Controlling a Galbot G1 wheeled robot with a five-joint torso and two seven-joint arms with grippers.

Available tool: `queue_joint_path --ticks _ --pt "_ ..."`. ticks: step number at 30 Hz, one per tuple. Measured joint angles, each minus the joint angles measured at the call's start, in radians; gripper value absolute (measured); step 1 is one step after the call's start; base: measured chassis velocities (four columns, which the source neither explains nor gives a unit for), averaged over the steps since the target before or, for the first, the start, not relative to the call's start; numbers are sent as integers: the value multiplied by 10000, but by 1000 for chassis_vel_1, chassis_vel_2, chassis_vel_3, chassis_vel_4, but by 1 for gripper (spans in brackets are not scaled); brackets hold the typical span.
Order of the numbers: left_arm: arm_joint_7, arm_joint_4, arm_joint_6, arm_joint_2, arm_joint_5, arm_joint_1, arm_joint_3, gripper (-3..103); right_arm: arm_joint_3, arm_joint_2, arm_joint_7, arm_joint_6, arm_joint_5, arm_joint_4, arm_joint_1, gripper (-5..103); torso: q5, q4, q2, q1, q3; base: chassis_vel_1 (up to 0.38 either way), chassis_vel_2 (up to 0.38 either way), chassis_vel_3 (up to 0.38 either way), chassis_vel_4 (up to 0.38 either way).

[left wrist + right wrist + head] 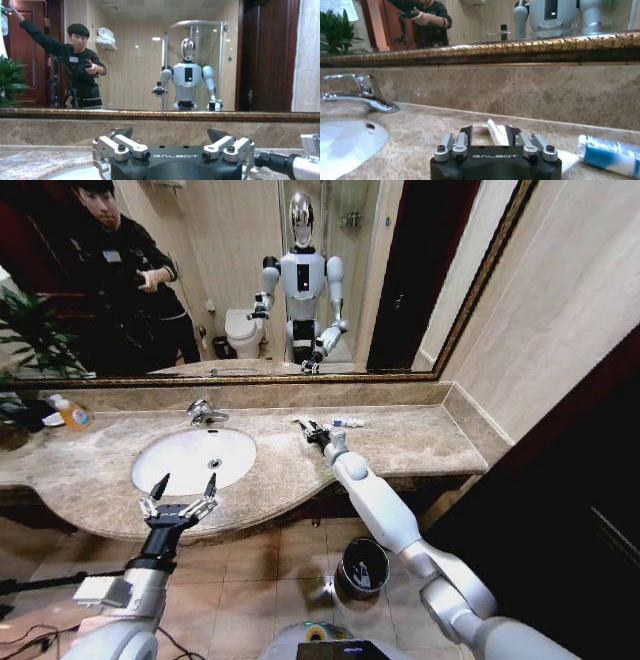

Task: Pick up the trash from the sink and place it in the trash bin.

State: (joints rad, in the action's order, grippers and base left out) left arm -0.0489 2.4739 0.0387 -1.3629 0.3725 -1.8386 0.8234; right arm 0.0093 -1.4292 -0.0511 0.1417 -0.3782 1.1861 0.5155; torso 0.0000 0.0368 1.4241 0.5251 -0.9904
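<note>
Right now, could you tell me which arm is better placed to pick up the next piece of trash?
Right. The right gripper is down at the counter by the white wrapper and blue-and-white tube; the left gripper hovers open over the sink.

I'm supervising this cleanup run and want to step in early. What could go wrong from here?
1. The right pincer sits at a white wrapper lying flat on the counter; a thin flat piece may slip out when pinched.
2. The blue-and-white tube lies close beside it and could get nudged away.
3. The trash bin stands on the floor below the counter edge, so a carried piece could drop short.
</note>
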Motion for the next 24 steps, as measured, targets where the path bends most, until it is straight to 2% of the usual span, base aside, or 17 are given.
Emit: queue_joint_path --ticks 1,5,6,11,12,13,16,18,20,22,24 --pt "0 0 0 0 0 0 0 100 12 27 -11 1 13 20 79 51 1 0 0 0 0 0 0 0 0" --pt "0 0 0 0 0 0 0 100 77 62 -77 -1 100 26 189 56 1 -1 0 0 0 0 0 0 0" --pt "0 0 0 0 0 0 0 100 115 60 -121 -10 161 -23 205 61 0 0 1 0 0 0 0 0 0" --pt "0 0 0 0 0 0 0 100 271 -57 -170 -61 322 -320 185 51 1 0 2 0 0 0 0 0 0" --pt "0 0 0 0 0 0 0 100 315 -103 -180 -95 371 -433 169 47 1 0 2 0 0 0 0 0 0" --pt "0 0 0 0 0 0 0 100 348 -141 -200 -161 398 -567 155 39 0 0 2 0 0 0 0 0 0" --pt "0 0 0 0 0 0 0 100 439 -205 -233 -293 494 -833 151 40 1 0 2 0 0 0 0 0 0" --pt "0 0 0 0 0 0 0 100 577 -252 -280 -429 616 -1062 150 46 0 0 2 0 0 0 0 0 0" --pt "0 0 0 1 0 0 0 100 653 -261 -294 -491 658 -1138 150 38 0 0 2 0 0 0 0 0 0" --pt "0 0 0 0 0 0 0 100 678 -257 -295 -506 662 -1144 151 38 1 0 2 0 0 0 0 0 0" --pt "0 0 0 0 0 0 0 100 698 -224 -289 -529 662 -1100 171 30 0 0 1 0 0 0 0 0 0"
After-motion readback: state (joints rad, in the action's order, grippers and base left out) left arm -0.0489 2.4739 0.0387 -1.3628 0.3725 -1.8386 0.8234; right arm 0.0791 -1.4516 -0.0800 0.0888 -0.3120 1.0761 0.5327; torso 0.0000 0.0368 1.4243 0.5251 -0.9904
